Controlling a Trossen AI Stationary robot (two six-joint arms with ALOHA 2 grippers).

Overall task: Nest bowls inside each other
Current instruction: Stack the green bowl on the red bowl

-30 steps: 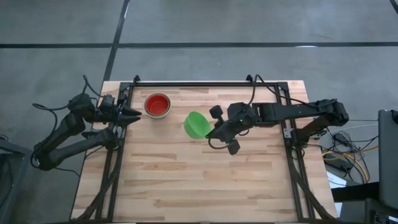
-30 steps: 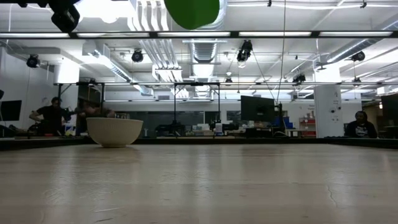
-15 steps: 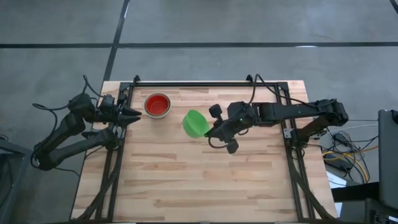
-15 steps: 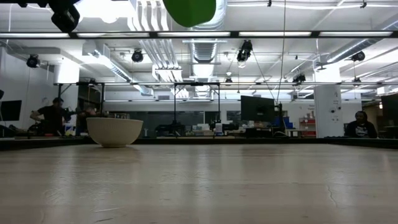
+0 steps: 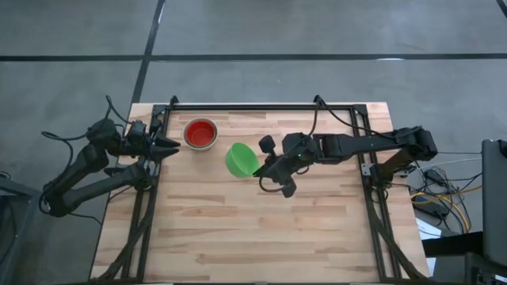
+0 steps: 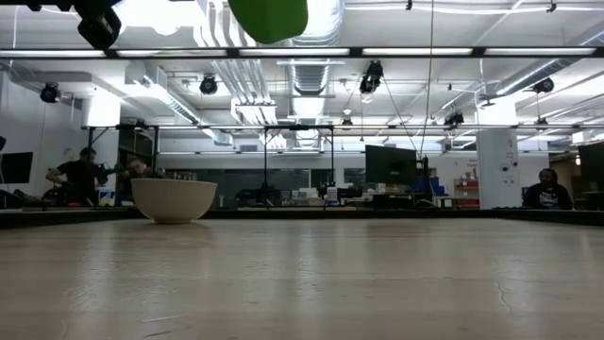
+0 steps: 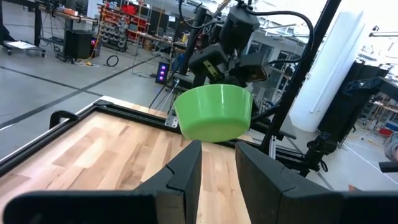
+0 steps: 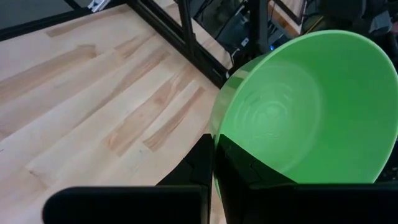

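A bright green bowl (image 5: 240, 159) hangs high above the middle of the table, and my right gripper (image 5: 260, 168) is shut on it. It also shows in the left wrist view as the green bowl (image 7: 214, 112) and at the top of the low view as the green bowl (image 6: 269, 17). At the far left a red bowl (image 5: 200, 133) sits nested in a whitish-grey bowl (image 6: 174, 199), whose base rests on the table. My left gripper (image 7: 217, 169) waits open by the table's left edge, pointing level at the green bowl with nothing between its fingers. My right gripper pinches the green bowl's rim (image 8: 214, 134) on the side toward the table's right, one finger (image 8: 233, 165) inside the bowl and one outside. The fingers come from the table's right, slanting down. The bowl is lifted clear of the table, tilted with its mouth partly toward the gripper.
A black frame rail (image 5: 261, 107) runs along the table's far edge, with uprights at the left and right sides. Bare wooden tabletop (image 5: 253, 229) spreads over the near half. People sit at desks in the room far beyond the table.
My right gripper has carried the green bowl a little toward the table's left edge, nearer the red bowl, keeping it lifted clear.
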